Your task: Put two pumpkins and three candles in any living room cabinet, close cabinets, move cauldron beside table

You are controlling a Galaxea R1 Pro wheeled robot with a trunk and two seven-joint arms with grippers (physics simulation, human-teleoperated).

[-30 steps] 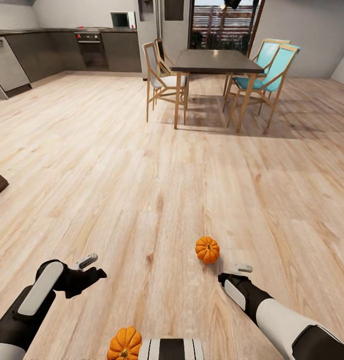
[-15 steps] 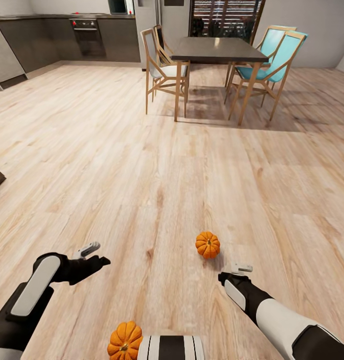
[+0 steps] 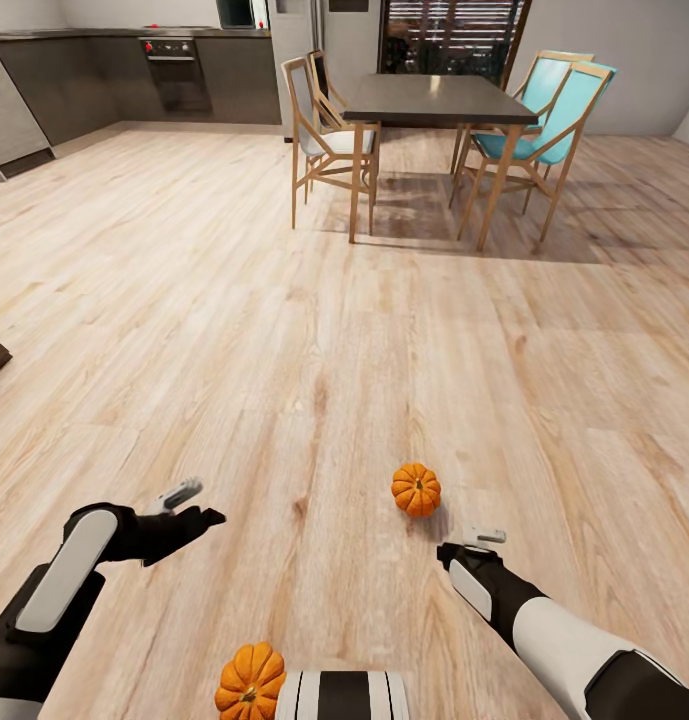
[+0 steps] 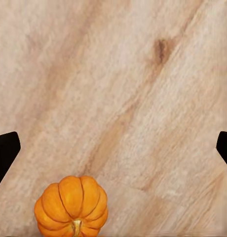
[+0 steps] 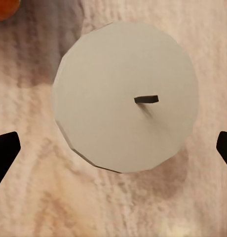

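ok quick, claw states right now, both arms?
Left claw: open, empty, above a pumpkin on the floor.
Right claw: open, empty, over a candle.

Orange ribbed pumpkins (image 3: 416,489); beige-grey candle (image 5: 126,96) (dark wick); pale wood-grain floor (image 3: 284,330).

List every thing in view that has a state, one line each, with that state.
Left gripper: open, empty, above the floor.
Right gripper: open, empty, over the candle.
Pumpkin near the right gripper: upright on the floor, free.
Pumpkin at the robot's base: on the floor, free.
Candle: upright on the floor, wick up, ungrasped.
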